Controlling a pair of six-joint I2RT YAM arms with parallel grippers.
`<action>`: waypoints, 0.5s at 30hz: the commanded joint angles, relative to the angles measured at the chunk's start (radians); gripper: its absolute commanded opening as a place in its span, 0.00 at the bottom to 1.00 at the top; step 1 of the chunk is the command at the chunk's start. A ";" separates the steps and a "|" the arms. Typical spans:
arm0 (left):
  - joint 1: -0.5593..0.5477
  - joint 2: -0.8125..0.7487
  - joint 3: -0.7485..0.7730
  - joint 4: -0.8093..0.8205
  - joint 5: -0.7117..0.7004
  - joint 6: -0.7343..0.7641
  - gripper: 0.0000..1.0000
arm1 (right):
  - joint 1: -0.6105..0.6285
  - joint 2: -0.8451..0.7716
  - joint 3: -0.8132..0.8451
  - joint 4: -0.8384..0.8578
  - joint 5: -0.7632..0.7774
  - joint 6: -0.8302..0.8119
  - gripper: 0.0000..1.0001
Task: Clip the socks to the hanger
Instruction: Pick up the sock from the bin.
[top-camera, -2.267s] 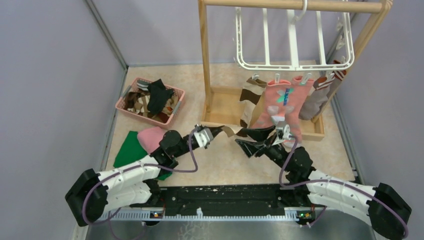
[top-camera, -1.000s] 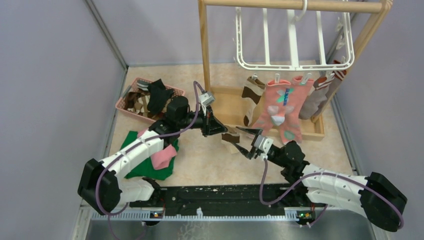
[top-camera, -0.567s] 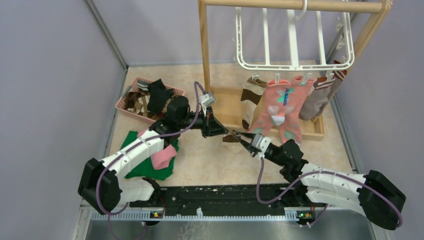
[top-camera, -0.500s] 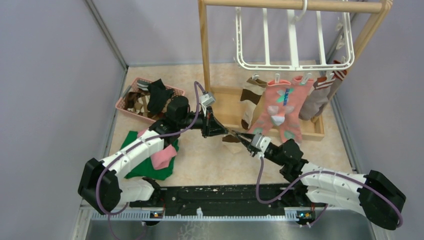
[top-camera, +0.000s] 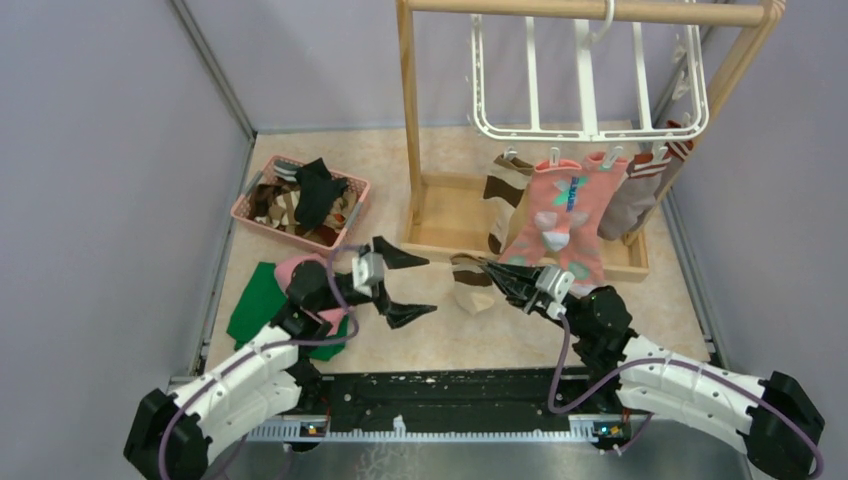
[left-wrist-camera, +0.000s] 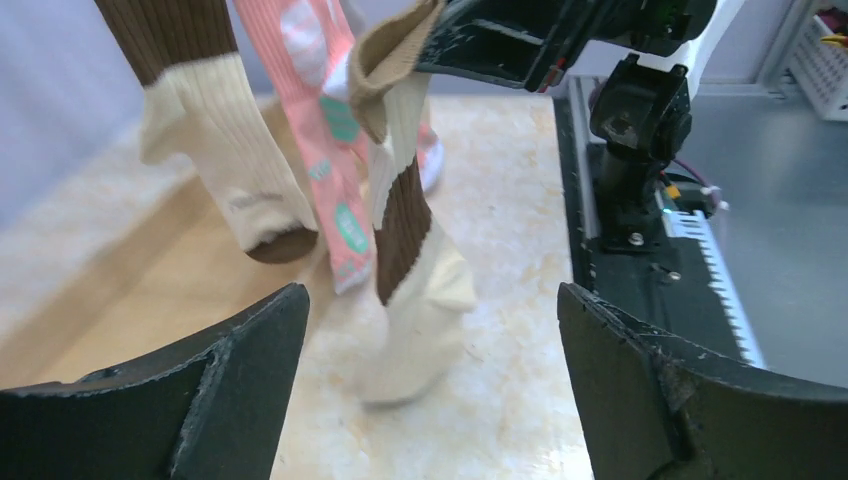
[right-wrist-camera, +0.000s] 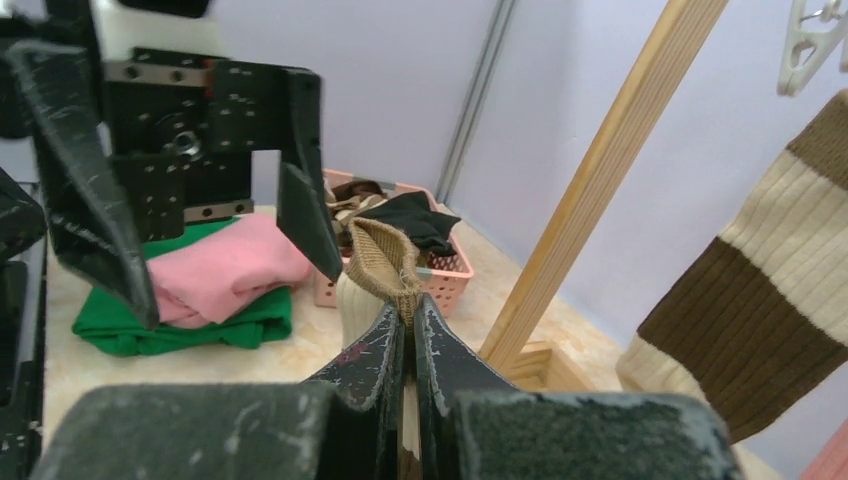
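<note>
My right gripper (top-camera: 492, 268) is shut on the tan cuff of a brown-and-cream sock (top-camera: 470, 288), whose cream toe hangs free above the floor. In the right wrist view the cuff (right-wrist-camera: 385, 250) is pinched between the closed jaws of that gripper (right-wrist-camera: 408, 318). My left gripper (top-camera: 418, 284) is wide open, just left of this sock and not touching it; the sock (left-wrist-camera: 405, 230) hangs in front of its spread fingers (left-wrist-camera: 215, 400). The white hanger (top-camera: 590, 95) hangs from the wooden stand. Clipped along its rim are a striped sock (top-camera: 503, 195), salmon pink socks (top-camera: 560, 210) and grey-brown socks (top-camera: 645, 185).
A pink basket (top-camera: 350, 215) at the left holds several more socks. A pink cloth (top-camera: 300, 272) lies on a green cloth (top-camera: 255, 300) near the left arm. The wooden stand's post (top-camera: 408, 120) and base tray (top-camera: 445, 215) are behind the held sock.
The left gripper has let go of the sock, opened wide and drawn back toward the near left. The right gripper has closed on the cuff and now carries the sock alone.
</note>
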 joint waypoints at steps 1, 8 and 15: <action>-0.006 -0.103 -0.198 0.556 -0.091 0.096 0.99 | 0.009 -0.011 0.023 -0.023 0.008 0.091 0.00; -0.032 0.016 -0.078 0.493 -0.055 0.094 0.94 | 0.010 0.027 0.028 0.010 -0.021 0.117 0.00; -0.038 0.148 -0.027 0.592 -0.019 0.029 0.72 | 0.010 0.018 0.030 0.003 -0.017 0.115 0.00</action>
